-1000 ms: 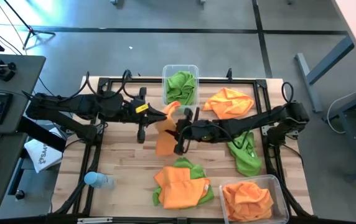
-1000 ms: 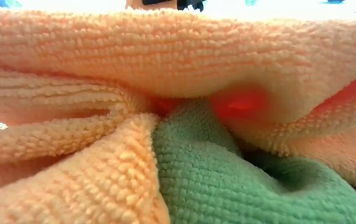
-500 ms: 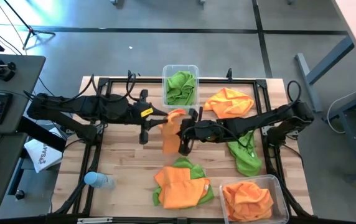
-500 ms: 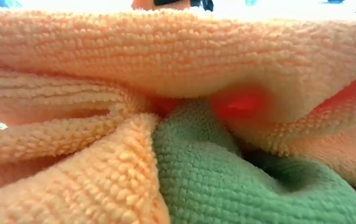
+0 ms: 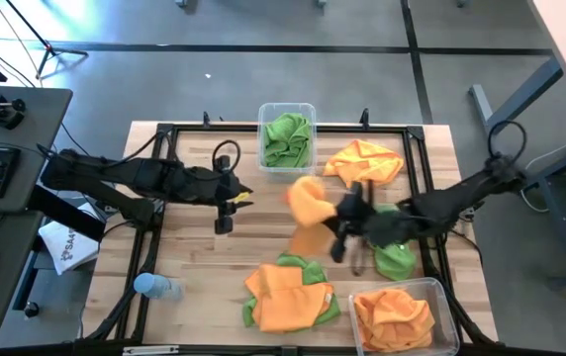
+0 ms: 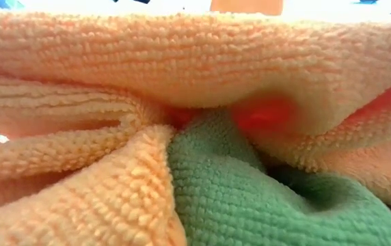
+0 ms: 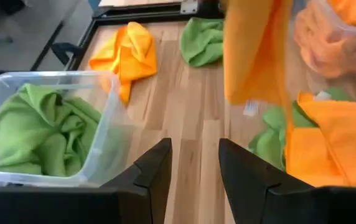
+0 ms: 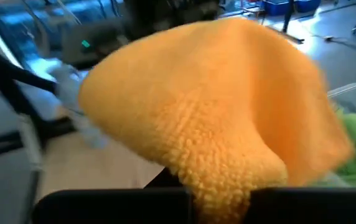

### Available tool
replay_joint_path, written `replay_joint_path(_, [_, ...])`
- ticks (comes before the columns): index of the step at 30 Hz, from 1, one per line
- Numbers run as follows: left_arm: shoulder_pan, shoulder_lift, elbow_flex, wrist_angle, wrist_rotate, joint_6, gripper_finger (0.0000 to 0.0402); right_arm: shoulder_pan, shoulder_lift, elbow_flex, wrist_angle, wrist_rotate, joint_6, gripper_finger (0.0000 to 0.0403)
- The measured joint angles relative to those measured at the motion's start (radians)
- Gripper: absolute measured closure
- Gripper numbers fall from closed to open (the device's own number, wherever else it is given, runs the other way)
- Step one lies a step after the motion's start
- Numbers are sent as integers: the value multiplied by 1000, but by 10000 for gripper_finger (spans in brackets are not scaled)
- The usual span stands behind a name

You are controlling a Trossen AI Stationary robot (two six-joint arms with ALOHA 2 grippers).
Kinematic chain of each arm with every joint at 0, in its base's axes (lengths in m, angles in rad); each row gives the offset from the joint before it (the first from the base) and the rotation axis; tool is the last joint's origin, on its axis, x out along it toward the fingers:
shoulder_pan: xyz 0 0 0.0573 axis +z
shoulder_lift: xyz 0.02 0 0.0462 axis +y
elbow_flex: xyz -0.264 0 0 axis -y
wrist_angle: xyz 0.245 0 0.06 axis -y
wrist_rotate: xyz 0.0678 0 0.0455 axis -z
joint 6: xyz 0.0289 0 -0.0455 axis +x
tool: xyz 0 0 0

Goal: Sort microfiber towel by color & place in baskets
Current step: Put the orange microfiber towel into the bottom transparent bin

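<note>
Right gripper (image 5: 334, 225) pinching soft orange microfiber towel (image 5: 308, 205), dangling mid-table, clear orange-filled plastic basket (image 5: 436, 289) at 5 o'clock. Left gripper (image 7: 193, 163) spread, empty, at 9 o'clock. Light, floppy, drapes (likely snags); best pinched at a bunched fold.

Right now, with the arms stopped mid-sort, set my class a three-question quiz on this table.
1. True or false: the right claw is shut on an orange towel.
2. What colour are the towels in the far basket?
A orange
B green
C mixed
3. Fill in: the left claw stands ____, holding nothing.

Key: 1 true; 2 B; 3 open.
</note>
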Motion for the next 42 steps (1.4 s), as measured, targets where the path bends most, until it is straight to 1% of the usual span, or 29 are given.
replay_joint_path(3, [0,-37,-82,41,-2,-22,280,87,-56,0,-34,50,88,402])
replay_joint_path(5, [0,-63,-131,85,-6,-33,280,144,-81,16,-100,86,157,402])
replay_joint_path(8, [0,-106,-200,115,-10,-57,280,227,-83,109,-334,160,342,402])
replay_joint_path(12, [0,-163,-267,163,-19,-88,280,320,-22,302,-697,211,618,402])
replay_joint_path(16, [0,-207,-306,188,-19,-114,280,378,93,541,-970,211,778,402])
replay_joint_path(19, [0,-231,-330,207,-19,-115,280,405,199,740,-1163,175,885,402])
replay_joint_path(20, [0,-235,-334,210,-19,-120,280,412,232,800,-1198,146,925,403])
replay_joint_path(23, [0,-241,-344,209,-19,-128,280,431,284,908,-1165,89,880,403])
replay_joint_path(25, [0,-238,-344,216,-19,-130,280,439,316,975,-1186,49,931,403])
replay_joint_path(27, [0,-238,-344,217,-19,-130,280,458,325,992,-1181,12,950,403])
replay_joint_path(29, [0,-239,-344,217,-19,-131,280,479,334,998,-1183,-28,1016,403])
replay_joint_path(33, [-2,-238,-344,217,-19,-140,280,525,331,953,-1184,-95,1141,403])
replay_joint_path(37, [-2,-238,-344,217,-19,-150,280,565,331,883,-1185,-139,1249,403])
replay_joint_path(40, [-2,-238,-344,226,-19,-151,280,587,330,807,-1185,-164,1328,403])
replay_joint_path(42, [-2,-238,-344,240,-19,-151,280,599,330,745,-1184,-215,1393,403])
